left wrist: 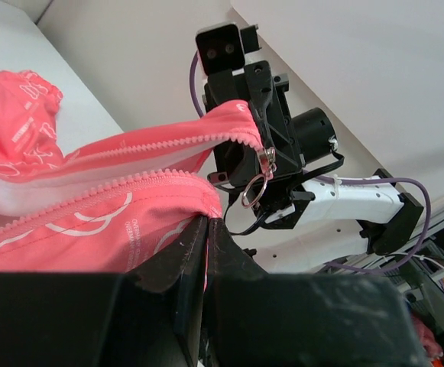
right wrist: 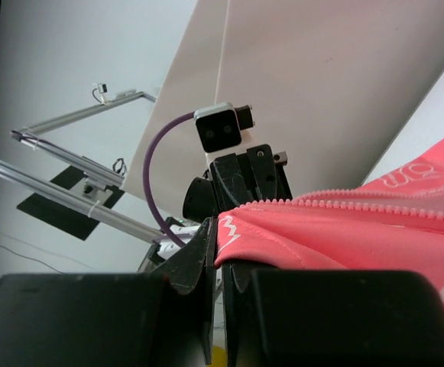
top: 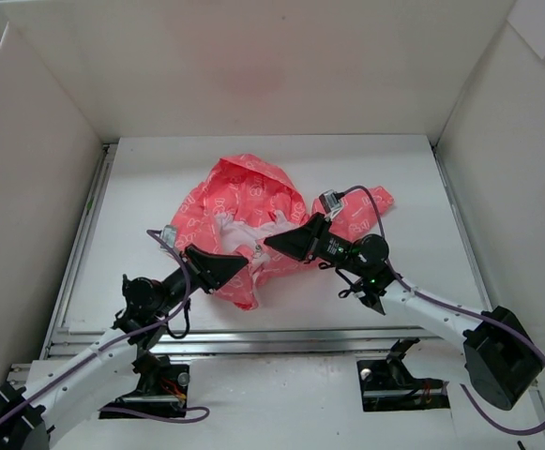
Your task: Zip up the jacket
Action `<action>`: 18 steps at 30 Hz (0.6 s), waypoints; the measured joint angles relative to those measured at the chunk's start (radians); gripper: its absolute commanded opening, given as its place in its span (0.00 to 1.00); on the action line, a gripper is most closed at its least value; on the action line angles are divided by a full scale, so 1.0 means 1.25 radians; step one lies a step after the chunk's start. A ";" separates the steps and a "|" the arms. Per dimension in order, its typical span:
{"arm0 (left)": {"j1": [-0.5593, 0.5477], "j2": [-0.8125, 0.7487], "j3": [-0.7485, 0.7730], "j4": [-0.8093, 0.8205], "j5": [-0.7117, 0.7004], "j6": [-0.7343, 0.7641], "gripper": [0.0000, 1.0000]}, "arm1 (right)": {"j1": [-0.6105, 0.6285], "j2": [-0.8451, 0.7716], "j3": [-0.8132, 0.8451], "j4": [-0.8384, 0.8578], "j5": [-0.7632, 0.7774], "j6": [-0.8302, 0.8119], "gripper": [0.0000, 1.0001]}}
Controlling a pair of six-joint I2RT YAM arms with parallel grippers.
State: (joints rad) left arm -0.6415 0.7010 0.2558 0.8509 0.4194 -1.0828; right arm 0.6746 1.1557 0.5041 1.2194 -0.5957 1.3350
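Observation:
The coral-pink jacket [top: 244,202] lies crumpled in the middle of the white table, its front lifted between my two grippers. My left gripper [top: 246,265] is shut on one front edge; in the left wrist view its jaws [left wrist: 206,223] pinch the pink fabric [left wrist: 92,214] just below a row of zip teeth [left wrist: 130,183]. My right gripper [top: 268,242] is shut on the other edge, and its jaws [right wrist: 223,256] clamp the hem corner of the jacket [right wrist: 344,237]. A metal zip slider [left wrist: 267,159] with a ring pull [left wrist: 254,189] hangs at that held end. The two fingertips face each other, a short gap apart.
White walls [top: 253,75] enclose the table on three sides. An aluminium rail [top: 80,253] runs along the left edge and another along the near edge [top: 281,333]. One pink sleeve [top: 366,211] lies behind the right wrist. Bare table [top: 141,187] shows left of the jacket.

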 measured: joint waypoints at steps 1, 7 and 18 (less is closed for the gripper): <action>0.004 -0.005 -0.005 0.002 -0.001 0.003 0.00 | 0.000 0.000 -0.005 0.003 -0.003 0.014 0.00; 0.018 0.002 -0.009 0.033 0.002 0.020 0.00 | 0.000 0.000 -0.016 0.003 -0.028 0.067 0.00; 0.023 0.034 -0.009 0.104 0.051 0.030 0.00 | -0.002 0.001 -0.032 0.006 -0.036 0.084 0.00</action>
State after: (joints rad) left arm -0.6121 0.7441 0.2451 0.9813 0.4835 -1.0451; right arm 0.6727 1.1568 0.4641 1.2274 -0.6407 1.4395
